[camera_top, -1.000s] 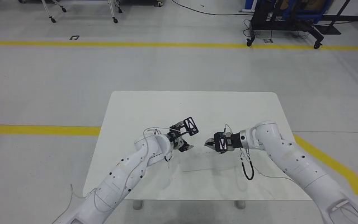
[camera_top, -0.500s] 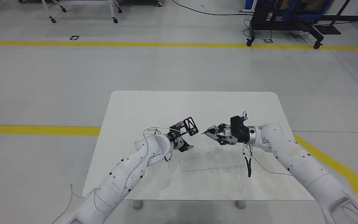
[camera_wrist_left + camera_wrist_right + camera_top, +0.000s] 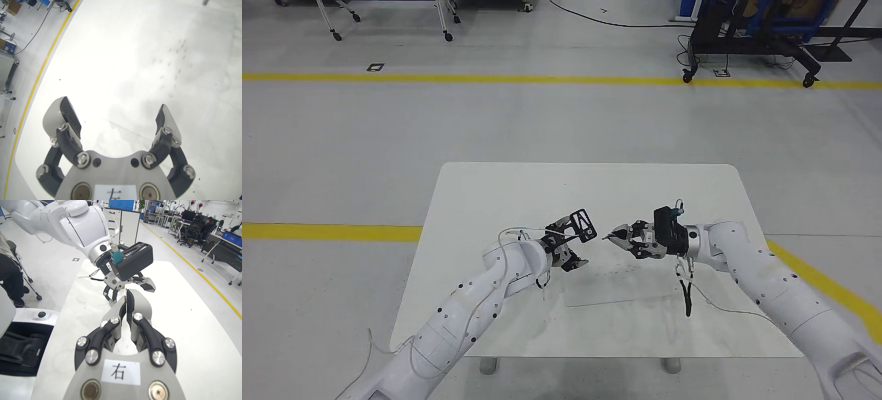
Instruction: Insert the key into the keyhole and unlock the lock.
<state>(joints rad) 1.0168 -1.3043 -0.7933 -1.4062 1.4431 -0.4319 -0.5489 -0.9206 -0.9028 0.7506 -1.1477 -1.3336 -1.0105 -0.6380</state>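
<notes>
**Grippers tip to tip over mid-table: left spread wide, right pressed together**

At the left of the top view, a yellow floor line point(image 3: 332, 232) runs up to the white table point(image 3: 542, 190). The left arm comes in across the table's near left part. The left gripper point(image 3: 113, 106) hangs above the table top near its middle. Its two fingers stand well apart, with the ribbed pads point(image 3: 70, 113) facing each other and bare table top showing between them. Under and ahead of it a faint rectangular outline point(image 3: 614, 303) and rows of small dark marks point(image 3: 175, 62) lie on the surface. A black wrist camera housing point(image 3: 132, 260) with a teal plug point(image 3: 114, 255) sits on top of this gripper.

Just right of it, the right gripper point(image 3: 614, 237) points at the left one from the opposite side. The tips of the two are near each other but apart. The right gripper's pads point(image 3: 130, 306) are closed against each other, with only a thin seam between them. Whether anything as thin as the key is pinched in that seam cannot be told. Where the lock stands relative to either gripper cannot be told either.

Further right, a black cable loop point(image 3: 685, 295) hangs from the right arm over the table's right part.
</notes>
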